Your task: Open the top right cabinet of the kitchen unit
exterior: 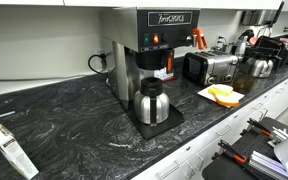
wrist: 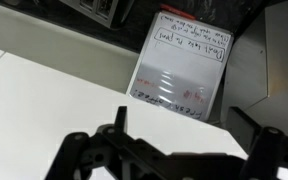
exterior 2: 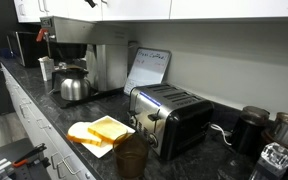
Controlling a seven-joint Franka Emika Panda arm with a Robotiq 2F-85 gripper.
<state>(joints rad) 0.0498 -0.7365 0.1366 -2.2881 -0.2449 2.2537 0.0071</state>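
The kitchen unit has a black, white-veined countertop [exterior: 74, 115], white drawer fronts [exterior: 244, 115] and pale upper cabinets [exterior 2: 184, 8]. In the wrist view my gripper [wrist: 194, 128] is open and empty, its two black fingers spread wide. They sit close against a pale cabinet surface [wrist: 64, 95], above a small whiteboard sign [wrist: 179, 65]. In an exterior view only a dark part of my gripper [exterior 2: 90, 3] shows at the top edge, by the upper cabinets' lower edge. Cabinet handles show.
On the counter stand a coffee maker [exterior: 149, 50] with a steel pot [exterior: 150, 103], a toaster [exterior 2: 172, 118], a plate with yellow slices [exterior 2: 102, 132], the sign [exterior 2: 147, 70], a dark cup [exterior 2: 131, 155] and kettles [exterior: 259, 65].
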